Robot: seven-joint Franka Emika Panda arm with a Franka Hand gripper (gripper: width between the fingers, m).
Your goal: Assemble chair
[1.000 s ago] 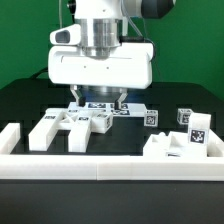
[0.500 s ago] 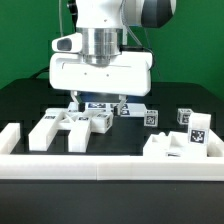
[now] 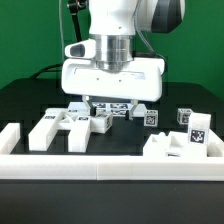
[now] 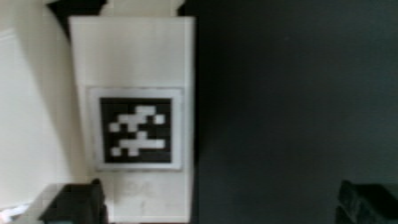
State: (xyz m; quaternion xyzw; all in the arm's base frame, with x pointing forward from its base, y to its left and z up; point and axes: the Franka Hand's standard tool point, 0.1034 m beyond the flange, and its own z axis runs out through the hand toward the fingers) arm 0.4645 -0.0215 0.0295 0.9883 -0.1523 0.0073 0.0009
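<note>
The chair's loose white tagged parts lie on the black table. Blocky pieces (image 3: 62, 127) cluster at the exterior view's left, two small cubes (image 3: 151, 117) stand right of centre, and larger pieces (image 3: 182, 142) sit at the right. My gripper (image 3: 111, 104) hangs low over the middle of the table, open and holding nothing. In the wrist view a long white bar (image 4: 137, 70) with one square tag lies below, close beside one finger (image 4: 71, 203). The other finger (image 4: 370, 203) stands far off over bare black table. The gripper (image 4: 221, 205) is wide open there too.
A long plain white border rail (image 3: 110, 166) runs along the table's front, with a side rail running back from it at the exterior view's left. The marker board (image 3: 118, 109) lies flat just behind the fingers. A green wall stands behind the table.
The arm has moved toward the exterior view's right and come lower over the table. The jaws stayed wide open. No part has moved.
</note>
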